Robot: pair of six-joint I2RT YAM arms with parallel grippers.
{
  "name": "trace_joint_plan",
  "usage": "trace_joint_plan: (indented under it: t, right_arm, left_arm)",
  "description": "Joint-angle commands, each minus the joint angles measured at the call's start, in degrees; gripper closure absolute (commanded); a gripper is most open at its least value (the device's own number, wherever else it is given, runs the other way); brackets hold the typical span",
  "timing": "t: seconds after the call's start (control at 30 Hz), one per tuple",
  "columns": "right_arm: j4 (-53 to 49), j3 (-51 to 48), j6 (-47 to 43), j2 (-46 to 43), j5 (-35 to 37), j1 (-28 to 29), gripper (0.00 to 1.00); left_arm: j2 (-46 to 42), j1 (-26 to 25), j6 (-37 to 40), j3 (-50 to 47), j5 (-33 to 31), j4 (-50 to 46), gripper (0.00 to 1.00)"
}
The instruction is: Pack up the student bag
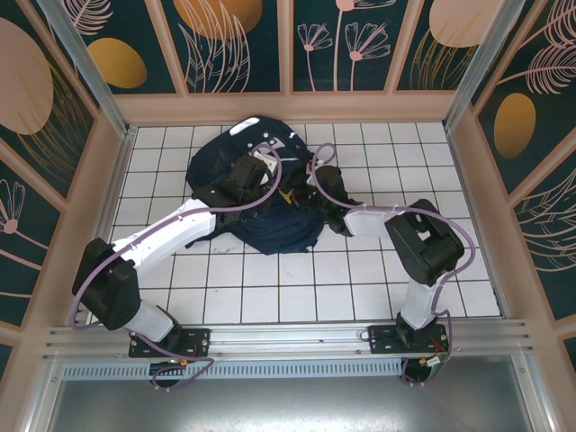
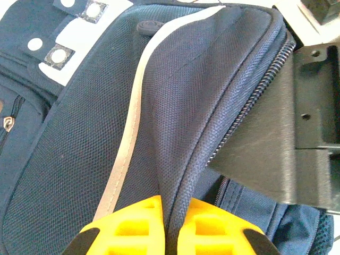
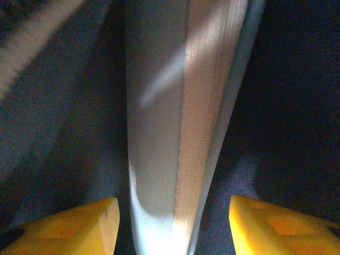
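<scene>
The student bag [image 1: 274, 229], dark navy with a pale stripe, lies in the middle of the tiled table with both arms reaching into it. My left gripper [image 1: 255, 173] [image 2: 172, 206] is shut on the student bag [image 2: 79, 149], its yellow fingers [image 2: 133, 223] pinching the fabric rim beside the zipper [image 2: 255, 95]. My right gripper [image 1: 292, 192] [image 3: 175, 215] is inside the bag, surrounded by dark fabric [image 3: 297, 106]. It stands open, and a thin pale book [image 3: 180, 106] stands edge-on in the gap, touching neither yellow finger [image 3: 79, 226].
The white tiled table [image 1: 270, 288] is enclosed by wooden-framed panels [image 1: 288, 106] at the back and on both sides. A dark grey part of the right arm [image 2: 276, 143] sits at the bag's opening, close to my left gripper.
</scene>
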Motion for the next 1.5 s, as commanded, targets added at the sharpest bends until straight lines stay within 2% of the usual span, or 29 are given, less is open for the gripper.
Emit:
trace_joint_plan:
  t: [0.0,0.13,0.3,0.43,0.5,0.6,0.7,0.83,0.93,1.07,1.2,1.3,1.47]
  right_arm:
    - [-3.76,-1.10,-2.46,-2.38,0.65,-1.05,0.48]
    - [-6.46,1.74,-2.25,-0.16,1.34,-0.99,0.65]
    - [-4.37,7.43,-2.30,6.10,1.07,-0.94,0.74]
    - [-1.69,11.02,-1.72,9.52,-1.92,-0.77,0.77]
    - [-2.16,10.50,-2.48,8.34,-2.55,-0.77,0.74]
    - [-5.20,6.82,-4.82,3.05,-2.27,-1.09,0.65]
    - [-9.26,1.35,-7.41,-4.41,-2.45,-1.69,0.52]
    - [-15.65,-6.79,-11.23,-14.65,-1.03,-2.43,0.44]
    - [-23.62,-10.02,-16.24,-20.67,2.82,-2.44,0.40]
    - [-35.03,-8.59,-28.44,-24.75,8.71,0.18,0.40]
    - [-44.74,-3.40,-40.16,-25.04,18.70,7.09,0.40]
    - [-47.34,-0.42,-46.99,-24.37,25.04,13.01,0.39]
    - [-49.99,6.29,-53.27,-17.99,27.30,19.20,0.39]
  left_arm:
    - [-3.56,-0.68,-0.80,0.50,2.09,3.12,0.97]
    - [-3.03,-0.66,-0.98,0.80,3.03,3.41,0.96]
    - [-2.82,-0.64,-1.07,0.98,4.27,3.76,0.96]
    - [-2.57,-0.66,-2.04,0.98,4.90,4.16,0.96]
    - [-2.22,-0.65,-3.34,1.20,3.86,4.07,0.95]
    - [-1.36,-0.61,-5.00,1.92,3.47,3.51,0.88]
    - [-1.15,-0.61,-6.67,2.30,3.50,3.21,0.71]
    - [-2.74,-0.50,-8.51,1.57,3.50,3.32,0.43]
    - [-4.57,0.01,-10.85,-0.05,1.80,3.50,0.30]
    - [-7.78,1.97,-15.13,-3.35,-0.82,3.81,0.17]
    - [-11.32,6.01,-20.60,-7.61,-1.25,4.23,0.13]
    - [-14.09,10.00,-24.12,-11.32,0.46,5.24,0.13]
    - [-19.13,15.54,-27.82,-17.75,2.03,7.18,0.11]
